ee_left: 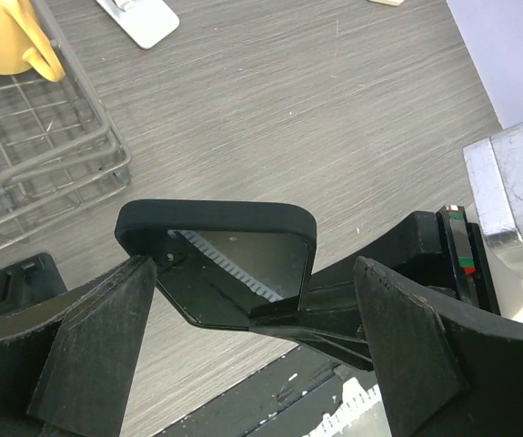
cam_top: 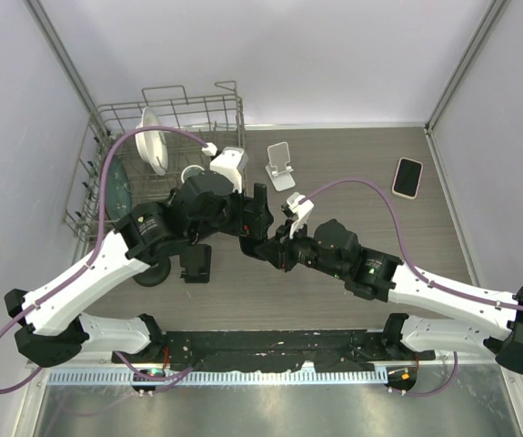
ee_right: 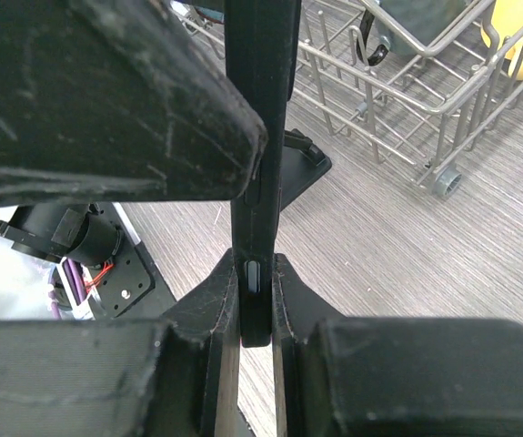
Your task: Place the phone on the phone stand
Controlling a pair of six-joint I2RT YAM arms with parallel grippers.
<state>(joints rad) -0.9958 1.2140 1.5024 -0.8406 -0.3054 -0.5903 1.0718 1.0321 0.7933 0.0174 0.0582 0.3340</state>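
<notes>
Grey wood-grain counter [cam_top: 361, 155] | black phone [ee_left: 234, 259] was off the counter, on edge, pinched by the right pincer [ee_right: 256, 296] | left pincer [ee_left: 252, 273] spread around it (one finger clear of its edge) | white phone stand [cam_top: 281, 166] stood apart, near the dish rack [cam_top: 106, 182].

Table [cam_top: 334, 150] under me: grey wood-grain top, matte, grain running left to right. Far wall [cam_top: 316, 55] plain, pale, faintly lilac; left wall [cam_top: 15, 137] and right wall [cam_top: 516, 109] same tone. Slanted metal post [cam_top: 61, 45] at far-left corner, second post [cam_top: 461, 64] at far-right corner. Wire dish rack [cam_top: 111, 114] on far-left part of table, close to left wall; small round foot [ee_right: 443, 185] under one corner, seen from my right wrist. Brushed metal sheet [cam_top: 270, 414] along near edge, bright sheen on it. Light even and soft, shadows faint
</notes>
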